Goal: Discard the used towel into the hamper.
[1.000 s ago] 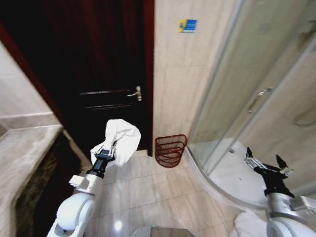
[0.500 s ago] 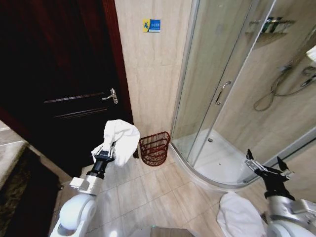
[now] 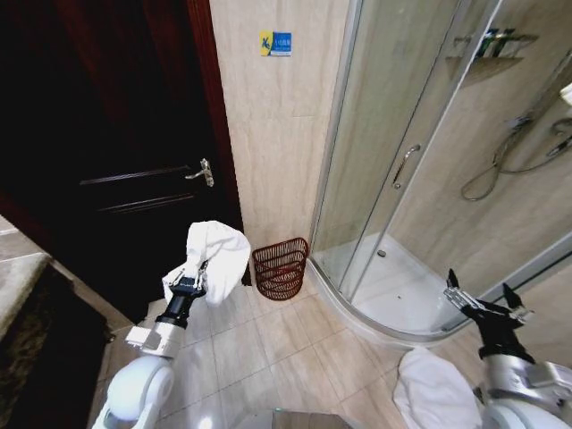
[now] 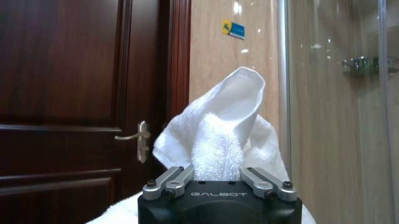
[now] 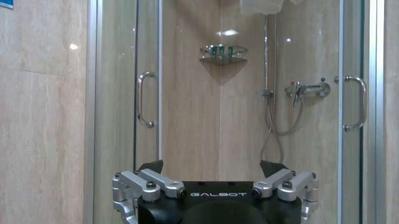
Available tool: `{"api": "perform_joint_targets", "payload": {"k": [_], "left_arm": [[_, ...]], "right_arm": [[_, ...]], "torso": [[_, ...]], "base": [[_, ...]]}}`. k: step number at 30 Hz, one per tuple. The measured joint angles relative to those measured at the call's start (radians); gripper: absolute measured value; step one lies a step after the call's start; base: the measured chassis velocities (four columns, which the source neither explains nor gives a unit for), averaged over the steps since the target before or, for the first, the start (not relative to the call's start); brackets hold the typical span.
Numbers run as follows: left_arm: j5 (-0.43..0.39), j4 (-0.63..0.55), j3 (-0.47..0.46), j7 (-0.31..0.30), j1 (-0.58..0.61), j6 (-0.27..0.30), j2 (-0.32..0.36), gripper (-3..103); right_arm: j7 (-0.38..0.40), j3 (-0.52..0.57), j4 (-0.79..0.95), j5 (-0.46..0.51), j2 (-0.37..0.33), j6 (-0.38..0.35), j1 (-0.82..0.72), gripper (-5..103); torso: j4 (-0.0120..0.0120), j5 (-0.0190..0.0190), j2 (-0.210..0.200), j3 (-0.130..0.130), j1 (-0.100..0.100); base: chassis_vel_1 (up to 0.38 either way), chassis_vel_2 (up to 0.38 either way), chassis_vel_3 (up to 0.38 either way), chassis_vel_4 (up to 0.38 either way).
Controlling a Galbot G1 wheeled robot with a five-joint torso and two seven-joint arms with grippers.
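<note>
At centre-left of the head view, the left gripper clamps a white towel aloft; the red-brown hamper stands just right, against the wall. Lower right, the right gripper hangs with fingers spread, empty.

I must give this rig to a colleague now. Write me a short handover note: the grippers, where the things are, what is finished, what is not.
Left gripper: shut on the white towel, held up in the air in front of the dark door.
Right gripper: open, nothing in it, raised at the robot's right, facing the shower cabin.
Hamper: on the floor against the tiled wall, between door and shower, ahead and to the right of the towel.
Done: towel picked up.
Left: bring the towel over the hamper and release it. A second white cloth lies on the floor near the right arm.
</note>
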Motion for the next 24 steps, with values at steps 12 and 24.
{"api": "perform_joint_targets", "payload": {"k": [12,24], "left_arm": [[-0.020,0.025,-0.015,0.006,0.003,-0.016,-0.001,15],[-0.016,0.031,-0.026,-0.003,0.003,-0.017,-0.013,15]], "right_arm": [[-0.011,-0.015,-0.001,-0.025,0.010,0.001,0.004,100],[-0.105,-0.030,-0.010,-0.046,0.036,0.034,-0.011,100]], "torso": [[0.0000,-0.0001,-0.061,-0.033,-0.028],[0.0000,0.0000,-0.126,-0.070,-0.056]], "base": [[0.000,0.000,0.000,0.000],[0.000,0.000,0.000,0.000]]}}
